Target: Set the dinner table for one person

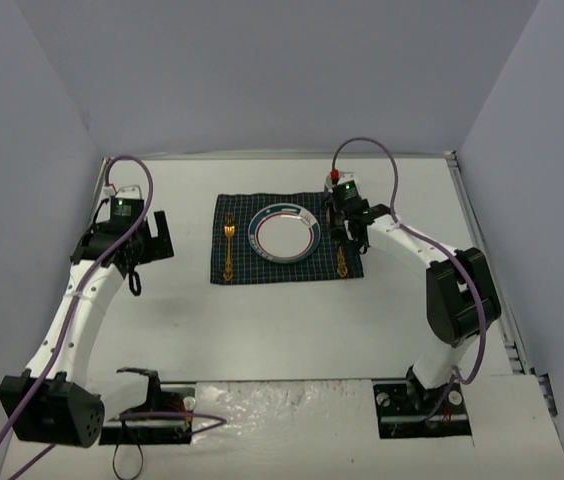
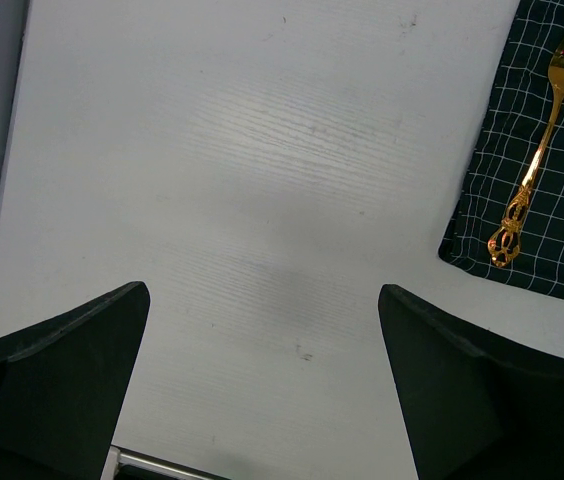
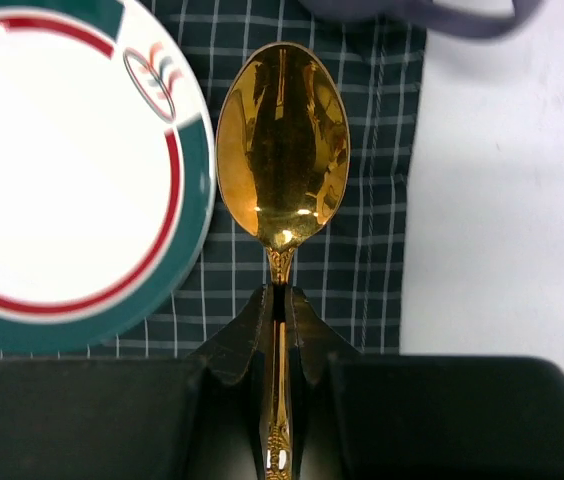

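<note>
The white dinner table (image 1: 262, 320) carries a dark checked cloth (image 1: 242, 270). On the cloth lie a gold fork (image 1: 228, 245) at the left and a white plate with a green and red rim (image 1: 283, 235) in the middle. My right gripper (image 3: 282, 292) is shut on the handle of a gold spoon (image 3: 282, 145), over the cloth's right strip beside the plate (image 3: 52, 160). The spoon's handle end shows below the gripper in the top view (image 1: 343, 264). My left gripper (image 2: 262, 300) is open and empty over bare table, left of the cloth; the fork (image 2: 542, 140) shows at its upper right.
Grey walls close in the table on three sides. A metal rail (image 1: 487, 260) runs along the right edge. The arm bases (image 1: 422, 405) sit at the near edge with loose purple cables.
</note>
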Motion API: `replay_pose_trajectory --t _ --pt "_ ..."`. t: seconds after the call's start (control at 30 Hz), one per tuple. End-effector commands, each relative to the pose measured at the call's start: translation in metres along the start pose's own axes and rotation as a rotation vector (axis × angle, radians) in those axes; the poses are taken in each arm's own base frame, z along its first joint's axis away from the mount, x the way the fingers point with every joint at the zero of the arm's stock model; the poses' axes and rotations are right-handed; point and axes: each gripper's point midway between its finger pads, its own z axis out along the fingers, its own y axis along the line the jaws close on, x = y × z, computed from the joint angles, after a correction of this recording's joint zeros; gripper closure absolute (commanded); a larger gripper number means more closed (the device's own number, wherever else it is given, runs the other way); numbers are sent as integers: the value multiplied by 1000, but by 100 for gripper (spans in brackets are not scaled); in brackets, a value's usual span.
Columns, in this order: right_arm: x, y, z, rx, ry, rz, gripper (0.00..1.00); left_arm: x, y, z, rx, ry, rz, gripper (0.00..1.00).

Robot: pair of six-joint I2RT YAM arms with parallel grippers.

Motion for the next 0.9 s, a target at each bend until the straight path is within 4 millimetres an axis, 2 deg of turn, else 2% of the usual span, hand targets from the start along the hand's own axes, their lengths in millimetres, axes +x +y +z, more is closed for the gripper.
replay_pose_trajectory --t 0.0,0.27,0.47,0.87 --pt "-29 5 18 40 -45 -13 100 -7 7 3 -37 -26 4 3" --pt "-37 6 45 79 -36 -12 100 -6 9 6 -52 -15 9 3" --pt "-25 -9 68 111 3 3 100 -5 9 8 -54 -9 11 3" --pt "4 -34 92 123 60 30 100 -5 10 8 -57 -5 10 3"
